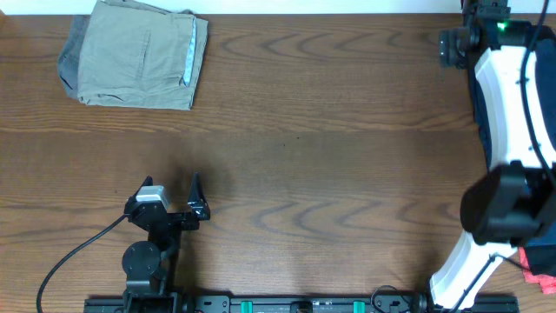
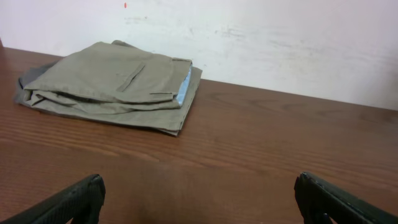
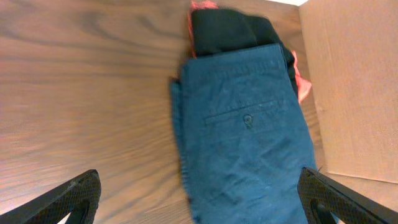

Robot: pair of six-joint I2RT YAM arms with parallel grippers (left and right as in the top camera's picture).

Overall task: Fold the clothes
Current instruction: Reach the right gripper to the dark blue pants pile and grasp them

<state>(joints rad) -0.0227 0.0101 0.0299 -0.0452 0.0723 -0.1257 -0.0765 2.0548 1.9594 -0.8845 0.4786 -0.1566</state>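
Note:
The dark navy-blue shorts (image 3: 245,134) lie flat on the table in the right wrist view, with the back pocket and its button facing up. In the overhead view only a dark strip of the shorts (image 1: 477,100) shows beside my white right arm (image 1: 512,96). My right gripper (image 3: 199,199) is open and empty, its fingers spread wide over the shorts. My left gripper (image 2: 199,196) is open and empty above bare table, and it also shows in the overhead view (image 1: 171,191) at the front left, far from the shorts.
Folded tan shorts (image 1: 135,54) lie at the far left corner and also show in the left wrist view (image 2: 112,84). A black garment with a red-pink stripe (image 3: 227,31) lies under the far end of the navy shorts. A cardboard surface (image 3: 351,87) borders them on the right.

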